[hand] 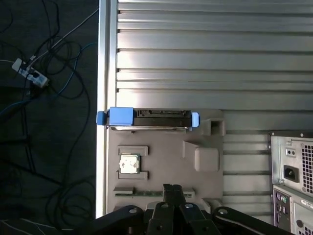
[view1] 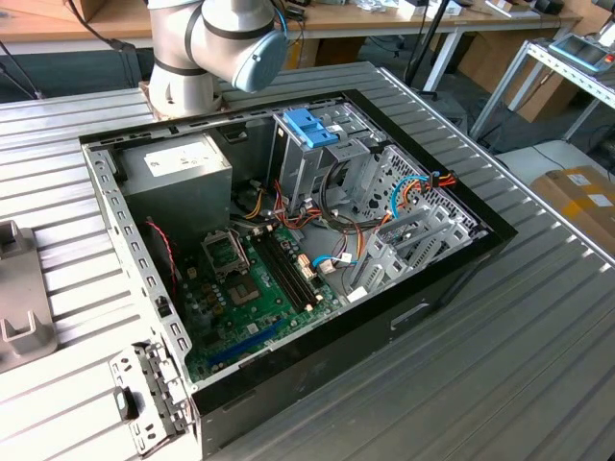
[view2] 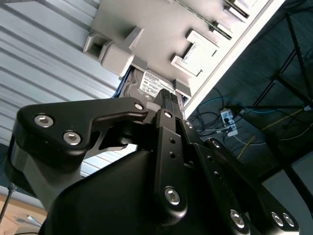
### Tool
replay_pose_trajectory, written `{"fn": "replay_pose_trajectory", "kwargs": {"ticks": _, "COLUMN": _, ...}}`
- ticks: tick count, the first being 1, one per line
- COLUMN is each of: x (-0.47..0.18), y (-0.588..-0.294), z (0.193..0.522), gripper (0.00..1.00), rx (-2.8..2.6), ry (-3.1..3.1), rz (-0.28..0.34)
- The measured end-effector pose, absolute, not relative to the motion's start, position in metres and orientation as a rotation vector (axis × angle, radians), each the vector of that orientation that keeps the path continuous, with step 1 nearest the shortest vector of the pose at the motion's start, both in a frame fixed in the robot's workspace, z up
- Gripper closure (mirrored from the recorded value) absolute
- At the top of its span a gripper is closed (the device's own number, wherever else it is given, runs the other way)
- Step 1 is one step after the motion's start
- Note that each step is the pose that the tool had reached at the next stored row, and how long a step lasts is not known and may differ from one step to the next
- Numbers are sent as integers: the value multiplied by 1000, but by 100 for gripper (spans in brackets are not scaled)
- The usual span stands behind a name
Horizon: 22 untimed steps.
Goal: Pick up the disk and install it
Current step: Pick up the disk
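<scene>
The disk [hand: 149,119], a grey metal drive in a light blue carrier, stands on edge in a slot of a grey fixture [hand: 161,156] near the table's edge. In the second wrist view the disk [view2: 149,85] shows its labelled face between the fixture's blocks. My gripper [hand: 172,190] hovers above the fixture's other end, apart from the disk, with its fingers [view2: 168,100] together and nothing between them. The open computer case [view1: 288,240] lies on the ribbed table, with its metal drive cage [view1: 332,158] at the far side.
A small square chip [hand: 130,164] rests in a fixture pocket. The case's rear panel [hand: 293,176] stands close beside the fixture. Beyond the table edge [hand: 102,98], cables lie on the dark floor [hand: 44,98]. A blue latch [view1: 309,127] tops the drive cage. The arm's base [view1: 187,58] stands behind the case.
</scene>
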<state>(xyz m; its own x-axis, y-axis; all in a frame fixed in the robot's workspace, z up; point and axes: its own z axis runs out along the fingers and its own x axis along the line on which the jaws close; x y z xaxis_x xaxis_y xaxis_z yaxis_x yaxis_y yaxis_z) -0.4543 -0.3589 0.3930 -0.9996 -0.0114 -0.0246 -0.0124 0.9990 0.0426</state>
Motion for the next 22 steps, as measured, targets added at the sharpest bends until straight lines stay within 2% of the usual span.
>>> {"fn": "replay_pose_trajectory", "kwargs": {"ticks": 22, "x": -454, "y": -359, "z": 393, "gripper": 90, "rx": -219, "ry": 3112, "rz": 69}}
